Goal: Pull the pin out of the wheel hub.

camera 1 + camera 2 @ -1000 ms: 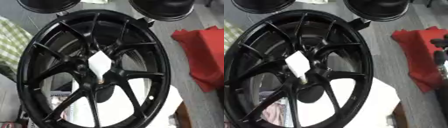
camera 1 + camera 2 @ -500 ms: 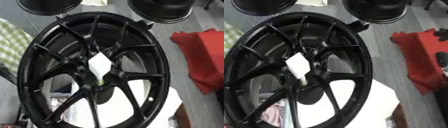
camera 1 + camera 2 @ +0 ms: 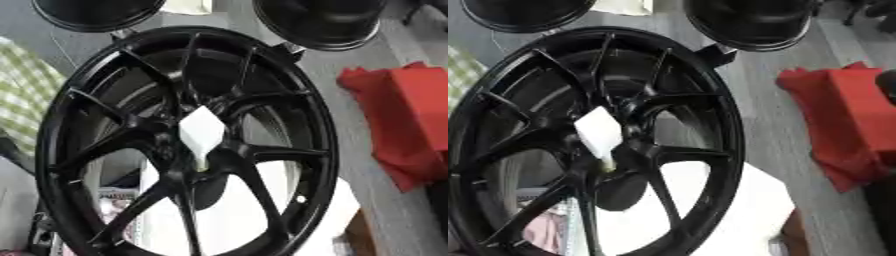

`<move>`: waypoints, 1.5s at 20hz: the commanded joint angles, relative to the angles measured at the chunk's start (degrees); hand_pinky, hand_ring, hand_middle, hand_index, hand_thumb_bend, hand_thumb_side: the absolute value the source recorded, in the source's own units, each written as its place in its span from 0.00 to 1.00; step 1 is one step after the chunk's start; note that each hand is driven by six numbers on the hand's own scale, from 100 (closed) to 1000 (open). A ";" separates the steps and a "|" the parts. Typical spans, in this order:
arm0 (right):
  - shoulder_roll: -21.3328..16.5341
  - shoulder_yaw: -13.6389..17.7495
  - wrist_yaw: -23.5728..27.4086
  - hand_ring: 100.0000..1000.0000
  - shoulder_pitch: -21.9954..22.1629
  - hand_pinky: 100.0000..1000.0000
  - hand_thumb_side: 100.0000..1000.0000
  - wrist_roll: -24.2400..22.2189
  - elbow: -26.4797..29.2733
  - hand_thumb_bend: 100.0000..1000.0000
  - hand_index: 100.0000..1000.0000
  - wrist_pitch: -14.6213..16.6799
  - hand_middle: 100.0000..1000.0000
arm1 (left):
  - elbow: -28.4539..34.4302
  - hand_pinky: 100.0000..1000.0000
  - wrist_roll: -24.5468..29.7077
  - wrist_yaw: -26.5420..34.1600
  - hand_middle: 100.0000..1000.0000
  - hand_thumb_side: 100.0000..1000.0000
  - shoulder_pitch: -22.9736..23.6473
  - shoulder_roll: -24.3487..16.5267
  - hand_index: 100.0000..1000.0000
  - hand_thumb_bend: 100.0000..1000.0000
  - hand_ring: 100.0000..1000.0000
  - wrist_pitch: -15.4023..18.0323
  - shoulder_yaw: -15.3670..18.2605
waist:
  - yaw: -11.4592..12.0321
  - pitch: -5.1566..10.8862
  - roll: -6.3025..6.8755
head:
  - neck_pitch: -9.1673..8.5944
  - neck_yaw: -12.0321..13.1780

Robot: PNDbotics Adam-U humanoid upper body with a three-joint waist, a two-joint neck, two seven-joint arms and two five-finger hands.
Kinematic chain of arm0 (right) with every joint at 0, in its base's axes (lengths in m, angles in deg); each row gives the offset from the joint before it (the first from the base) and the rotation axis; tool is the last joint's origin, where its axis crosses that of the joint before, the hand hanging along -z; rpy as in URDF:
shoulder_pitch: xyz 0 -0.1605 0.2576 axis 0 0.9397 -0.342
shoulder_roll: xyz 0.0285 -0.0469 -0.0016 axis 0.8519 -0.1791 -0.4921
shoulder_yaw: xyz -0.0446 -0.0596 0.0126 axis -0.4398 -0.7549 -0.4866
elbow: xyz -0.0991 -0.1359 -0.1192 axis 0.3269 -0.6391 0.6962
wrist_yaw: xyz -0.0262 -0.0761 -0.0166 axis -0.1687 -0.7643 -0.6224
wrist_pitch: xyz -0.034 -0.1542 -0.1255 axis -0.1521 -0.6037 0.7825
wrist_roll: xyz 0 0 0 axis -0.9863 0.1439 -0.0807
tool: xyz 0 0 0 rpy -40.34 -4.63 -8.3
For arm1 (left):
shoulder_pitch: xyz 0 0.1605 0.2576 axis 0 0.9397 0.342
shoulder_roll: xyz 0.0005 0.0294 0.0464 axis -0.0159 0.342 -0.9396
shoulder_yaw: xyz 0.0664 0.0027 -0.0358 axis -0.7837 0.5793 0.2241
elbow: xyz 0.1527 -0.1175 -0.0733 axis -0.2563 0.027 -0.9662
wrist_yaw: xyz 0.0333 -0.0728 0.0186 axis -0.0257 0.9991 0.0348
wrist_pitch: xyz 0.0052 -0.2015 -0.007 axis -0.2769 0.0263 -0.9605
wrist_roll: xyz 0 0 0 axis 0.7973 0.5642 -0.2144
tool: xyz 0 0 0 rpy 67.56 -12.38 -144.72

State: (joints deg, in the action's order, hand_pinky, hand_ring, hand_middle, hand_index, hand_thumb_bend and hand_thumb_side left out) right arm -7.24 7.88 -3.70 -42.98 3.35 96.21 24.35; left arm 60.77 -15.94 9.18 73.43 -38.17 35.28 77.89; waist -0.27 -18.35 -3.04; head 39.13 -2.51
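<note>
Wheel hub [image 3: 188,145], a large black rim with thin spokes, lies flat and fills most of both views. At its centre sits the pin [image 3: 202,134], white, with a diamond-shaped head and a narrow stem running down into the hub's middle. To the left of the rim lies a green-and-white checked cloth [image 3: 22,100]. Behind the rim, at the top, two more round black rims show, one at the left [image 3: 96,12] and one at the right [image 3: 319,22]. Through the lower spokes a white surface [image 3: 728,210] is visible. To the right, a red cloth [image 3: 402,120] lies on the grey floor [image 3: 350,65]. Only part of a black robot hand shows, at the right edge of the right eye view, so whether its fingers are apart or together cannot be told.
</note>
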 commanded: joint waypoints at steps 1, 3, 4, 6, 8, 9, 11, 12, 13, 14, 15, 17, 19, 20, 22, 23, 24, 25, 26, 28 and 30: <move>-4.09 -1.20 0.92 0.76 -2.72 0.91 0.10 -1.57 0.94 0.31 0.71 -0.15 0.56 | 1.17 0.65 0.29 0.05 0.50 0.70 -0.57 -1.82 0.64 0.00 0.65 0.00 -0.12 | 0.16 1.64 -0.12 | -0.52 -0.50; -4.65 -2.54 0.68 0.76 -4.73 0.91 0.10 -2.76 0.94 0.31 0.72 -0.31 0.56 | 1.17 0.65 0.41 0.08 0.50 0.70 -0.63 -1.87 0.64 0.00 0.65 -0.04 -0.23 | 0.42 1.64 -0.28 | -0.46 -0.75; -4.85 -3.21 0.47 0.76 -5.68 0.91 0.10 -3.33 0.94 0.31 0.72 -0.33 0.57 | 1.17 0.65 0.47 0.09 0.50 0.70 -0.64 -1.91 0.64 0.00 0.65 -0.06 -0.28 | 0.55 1.63 -0.35 | -0.45 -0.85; -5.14 -4.54 -0.17 0.76 -7.58 0.91 0.10 -4.37 0.94 0.31 0.72 -0.31 0.57 | 1.17 0.65 0.60 0.10 0.50 0.70 -0.65 -1.98 0.64 0.00 0.65 -0.10 -0.39 | 0.80 1.67 -0.52 | -0.45 -1.09; -5.23 -5.97 -0.75 0.77 -9.48 0.91 0.10 -5.42 0.94 0.31 0.72 -0.01 0.58 | 1.17 0.65 0.71 0.15 0.50 0.70 -0.72 -2.05 0.64 0.00 0.65 -0.14 -0.49 | 1.04 1.73 -0.68 | -0.49 -1.33; -5.21 -6.77 -1.06 0.77 -10.41 0.91 0.10 -6.04 0.94 0.31 0.72 0.18 0.58 | 1.17 0.65 0.77 0.18 0.50 0.70 -0.78 -2.10 0.64 0.00 0.65 -0.16 -0.56 | 1.15 1.76 -0.76 | -0.54 -1.49; -4.93 -8.32 -1.52 0.77 -12.12 0.91 0.10 -7.11 0.94 0.31 0.72 0.32 0.58 | 1.17 0.65 0.85 0.28 0.50 0.70 -0.85 -2.14 0.64 0.00 0.65 -0.23 -0.67 | 1.38 1.85 -0.90 | -0.60 -1.81; -4.61 -9.06 -1.64 0.77 -12.98 0.91 0.10 -7.62 0.94 0.31 0.72 0.30 0.58 | 1.17 0.65 0.89 0.32 0.50 0.70 -0.84 -2.14 0.64 0.00 0.65 -0.27 -0.71 | 1.47 1.90 -0.96 | -0.61 -1.96; -4.15 -9.83 -1.68 0.77 -13.92 0.91 0.10 -8.19 0.94 0.31 0.72 0.22 0.58 | 1.17 0.65 0.93 0.35 0.50 0.70 -0.79 -2.13 0.64 0.00 0.65 -0.32 -0.76 | 1.55 1.95 -1.01 | -0.60 -2.08; -3.63 -10.58 -1.66 0.77 -14.84 0.91 0.10 -8.81 0.94 0.30 0.72 0.07 0.58 | 1.17 0.65 0.98 0.36 0.50 0.70 -0.74 -2.10 0.64 0.00 0.65 -0.36 -0.79 | 1.60 2.00 -1.04 | -0.56 -2.15; -3.08 -11.32 -1.62 0.77 -15.76 0.91 0.10 -9.47 0.94 0.30 0.72 -0.18 0.58 | 1.17 0.65 1.01 0.36 0.50 0.70 -0.70 -2.08 0.64 0.00 0.65 -0.39 -0.81 | 1.63 2.05 -1.07 | -0.49 -2.21; -1.66 -12.89 -1.59 0.77 -17.60 0.91 0.10 -11.03 0.94 0.31 0.72 -0.90 0.58 | 1.17 0.65 1.03 0.36 0.50 0.70 -0.58 -2.10 0.64 0.00 0.65 -0.42 -0.80 | 1.62 2.23 -1.16 | -0.20 -2.30; 0.00 -14.43 -1.72 0.77 -19.17 0.92 0.10 -12.73 0.94 0.31 0.73 -1.54 0.58 | 1.17 0.65 0.93 0.20 0.50 0.70 -0.13 -2.21 0.64 0.00 0.65 -0.49 -0.68 | 1.37 2.49 -1.36 | 0.09 -2.13; 0.85 -15.20 -1.78 0.77 -19.85 0.92 0.10 -13.63 0.94 0.31 0.73 -1.70 0.58 | 1.17 0.65 0.85 0.09 0.50 0.70 0.18 -2.26 0.64 0.00 0.65 -0.55 -0.59 | 1.20 2.63 -1.49 | 0.19 -2.08; 2.23 -16.56 -1.79 0.77 -21.07 0.92 0.10 -15.36 0.94 0.30 0.73 -1.81 0.58 | 1.17 0.65 0.67 -0.11 0.50 0.70 0.68 -2.29 0.64 0.00 0.65 -0.70 -0.45 | 0.89 2.92 -1.70 | 0.34 -2.03; 2.77 -17.24 -1.86 0.78 -21.67 0.92 0.10 -16.18 0.94 0.30 0.73 -1.76 0.58 | 1.17 0.65 0.60 -0.18 0.50 0.70 0.87 -2.31 0.64 0.00 0.65 -0.76 -0.41 | 0.74 3.06 -1.78 | 0.44 -2.02; 3.24 -17.84 -1.98 0.78 -22.20 0.92 0.10 -16.89 0.94 0.30 0.73 -1.70 0.58 | 1.17 0.65 0.55 -0.23 0.50 0.70 1.03 -2.33 0.64 0.00 0.65 -0.80 -0.38 | 0.62 3.18 -1.84 | 0.53 -2.01; 3.76 -18.46 -2.15 0.78 -22.75 0.92 0.10 -17.53 0.94 0.30 0.73 -1.63 0.58 | 1.17 0.65 0.52 -0.26 0.50 0.70 1.15 -2.35 0.64 0.00 0.65 -0.84 -0.35 | 0.53 3.28 -1.87 | 0.61 -2.03; 4.37 -19.10 -2.33 0.78 -23.30 0.92 0.10 -18.08 0.94 0.30 0.73 -1.54 0.58 | 1.17 0.65 0.48 -0.29 0.50 0.70 1.25 -2.37 0.64 0.00 0.65 -0.86 -0.32 | 0.45 3.37 -1.90 | 0.67 -2.08; 5.54 -20.30 -2.63 0.78 -24.16 0.92 0.09 -18.95 0.94 0.30 0.73 -1.32 0.59 | 1.17 0.65 0.41 -0.35 0.50 0.70 1.44 -2.41 0.64 0.00 0.65 -0.89 -0.26 | 0.35 3.47 -1.91 | 0.75 -2.10; 6.50 -21.32 -3.10 0.78 -24.77 0.92 0.09 -19.57 0.94 0.31 0.73 -0.98 0.59 | 1.17 0.65 0.36 -0.42 0.50 0.70 1.61 -2.42 0.64 0.00 0.65 -0.91 -0.20 | 0.29 3.49 -1.93 | 0.73 -2.10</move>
State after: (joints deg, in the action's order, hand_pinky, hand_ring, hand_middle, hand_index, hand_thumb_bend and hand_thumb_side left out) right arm -0.16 -13.45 -6.38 -66.92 -15.71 96.45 23.18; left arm 60.77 -15.51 9.05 75.20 -39.12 34.45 77.22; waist 0.08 -16.12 -5.12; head 39.70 -4.61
